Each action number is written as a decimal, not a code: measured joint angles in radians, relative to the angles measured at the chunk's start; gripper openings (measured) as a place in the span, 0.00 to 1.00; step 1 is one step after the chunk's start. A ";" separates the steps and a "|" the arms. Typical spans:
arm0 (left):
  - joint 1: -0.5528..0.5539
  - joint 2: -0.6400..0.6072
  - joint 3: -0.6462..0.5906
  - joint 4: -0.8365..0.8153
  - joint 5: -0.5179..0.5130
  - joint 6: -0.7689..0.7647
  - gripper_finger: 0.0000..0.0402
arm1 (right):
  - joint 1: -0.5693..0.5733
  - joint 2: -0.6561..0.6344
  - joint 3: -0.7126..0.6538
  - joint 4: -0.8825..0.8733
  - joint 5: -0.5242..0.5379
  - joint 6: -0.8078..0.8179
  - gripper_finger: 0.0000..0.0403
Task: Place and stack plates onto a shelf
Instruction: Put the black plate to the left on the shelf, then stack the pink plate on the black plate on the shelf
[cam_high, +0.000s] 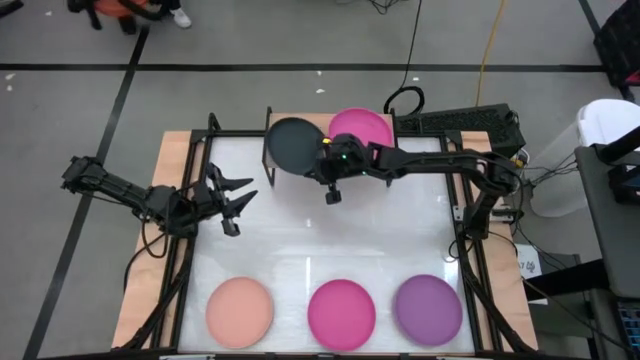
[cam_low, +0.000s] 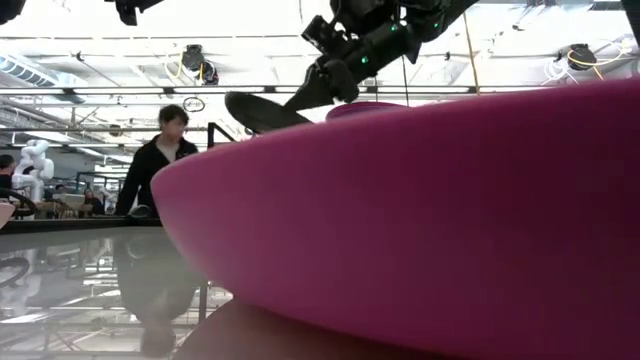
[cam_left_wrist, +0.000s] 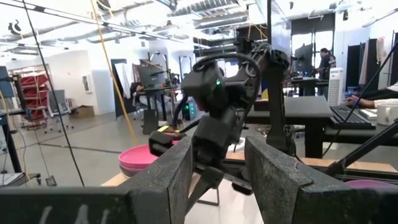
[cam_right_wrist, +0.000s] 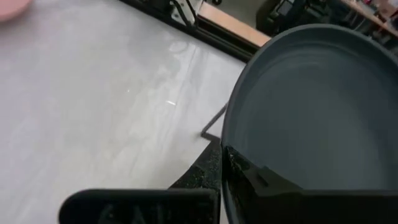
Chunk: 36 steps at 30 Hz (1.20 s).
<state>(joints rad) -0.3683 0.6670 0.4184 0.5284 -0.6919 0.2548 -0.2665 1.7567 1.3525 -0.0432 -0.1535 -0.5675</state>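
Note:
A black plate (cam_high: 290, 145) is in my right gripper (cam_high: 320, 165), in the air over the left part of the wooden shelf (cam_high: 305, 118) at the table's far edge. A magenta plate (cam_high: 362, 127) lies on the shelf's right part. Peach (cam_high: 240, 310), magenta (cam_high: 342, 313) and purple (cam_high: 428, 307) plates lie flat in a row along the near edge. My left gripper (cam_high: 235, 203) is open over the table's left side, holding nothing. In the low view the near magenta plate (cam_low: 420, 230) fills the foreground, with the black plate (cam_low: 262, 112) raised behind it. My right gripper pinches the black plate's rim (cam_right_wrist: 231, 146) on its right side. One finger (cam_right_wrist: 267, 183) is inside the dish and the other finger (cam_right_wrist: 199, 177) is outside, under the rim. The fingers come from the table's right. The plate is lifted clear and slightly tilted.
Black metal frame rails (cam_high: 185, 240) run along the table's left and right sides. A keyboard (cam_high: 460, 122) sits beyond the far right corner. A person (cam_low: 160, 160) stands beyond the table. The white tabletop (cam_high: 330, 235) between the shelf and the near row is bare.

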 joint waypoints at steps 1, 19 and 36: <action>0.000 0.000 0.000 0.000 0.000 -0.002 0.38 | -0.005 0.004 0.000 -0.002 0.001 0.002 0.00; 0.000 0.000 0.000 -0.009 0.002 -0.006 0.38 | -0.035 0.006 -0.001 0.021 0.105 0.058 0.08; 0.000 0.001 0.000 -0.057 0.002 -0.050 0.38 | 0.028 -0.117 -0.002 -0.012 0.105 0.082 0.30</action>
<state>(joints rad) -0.3679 0.6676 0.4183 0.4719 -0.6903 0.2050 -0.2380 1.6401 1.3502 -0.0550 -0.0483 -0.4855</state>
